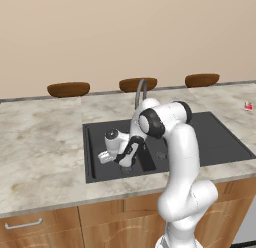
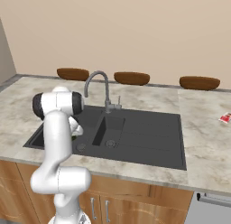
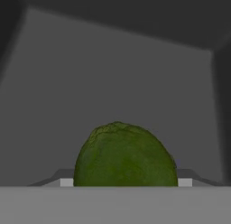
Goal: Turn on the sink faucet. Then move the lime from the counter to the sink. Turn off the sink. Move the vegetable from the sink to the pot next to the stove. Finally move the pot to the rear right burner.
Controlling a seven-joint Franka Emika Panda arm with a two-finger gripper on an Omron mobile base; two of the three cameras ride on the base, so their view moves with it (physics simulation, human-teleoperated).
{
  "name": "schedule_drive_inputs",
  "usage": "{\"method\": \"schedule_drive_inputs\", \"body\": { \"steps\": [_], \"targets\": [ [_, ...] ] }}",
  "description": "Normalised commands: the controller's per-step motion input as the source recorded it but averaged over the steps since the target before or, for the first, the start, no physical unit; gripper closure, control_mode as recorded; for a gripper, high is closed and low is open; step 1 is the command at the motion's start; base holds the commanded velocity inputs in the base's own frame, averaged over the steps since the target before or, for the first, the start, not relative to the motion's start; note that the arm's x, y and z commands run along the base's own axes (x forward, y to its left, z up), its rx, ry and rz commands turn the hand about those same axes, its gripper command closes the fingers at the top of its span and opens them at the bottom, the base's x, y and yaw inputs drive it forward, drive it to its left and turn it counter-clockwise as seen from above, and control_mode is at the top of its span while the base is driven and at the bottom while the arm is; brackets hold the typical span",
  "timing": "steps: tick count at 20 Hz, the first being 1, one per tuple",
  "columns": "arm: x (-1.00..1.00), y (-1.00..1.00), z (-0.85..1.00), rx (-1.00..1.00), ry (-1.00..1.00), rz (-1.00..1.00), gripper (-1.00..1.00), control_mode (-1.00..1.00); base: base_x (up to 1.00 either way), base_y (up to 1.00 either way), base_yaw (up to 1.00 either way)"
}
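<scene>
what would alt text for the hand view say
A dark green lime sits close in front of the camera, between the gripper's jaws, with the dark charcoal walls of the sink basin behind it.

Arm (image 1: 180, 157) folded low, fingers seemingly partly closed.

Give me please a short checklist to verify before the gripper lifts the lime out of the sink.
1. Lime sits centred close before the gripper: ok.
2. Gripper is down inside the sink basin: ok.
3. Gripper firmly closed on the lime: cannot tell, fingertips are hidden.
4. Sink faucet running no water: ok, no stream visible.
5. Faucet spout stands apart from the arm: ok.
6. Pot ready beside the stove: cannot tell.
</scene>
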Motion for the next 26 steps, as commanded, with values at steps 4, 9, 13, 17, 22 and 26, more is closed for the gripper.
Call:
{"method": "schedule_drive_inputs", "body": {
  "steps": [4, 9, 13, 17, 22, 26],
  "targets": [
    [-0.2, 0.21, 0.93, 0.0, -0.06, 0.0, 1.0, -1.0, 0.0, 0.0, 0.0],
    [-0.19, 0.17, 0.98, 0.02, -0.03, 0.0, 1.0, -1.0, 0.0, 0.0, 0.0],
    [-0.19, 0.17, 1.0, 0.04, 0.0, 0.0, 1.0, -1.0, 0.0, 0.0, 0.0],
    [-0.16, 0.19, 1.0, 0.05, 0.0, 0.0, 1.0, -1.0, 0.0, 0.0, 0.0],
    [-0.14, 0.19, 0.99, 0.03, 0.0, 0.0, 1.0, -1.0, 0.0, 0.0, 0.0],
    [-0.22, 0.18, 0.77, 0.0, 0.0, 0.0, 1.0, -1.0, 0.0, 0.0, 0.0]
  ]
}}
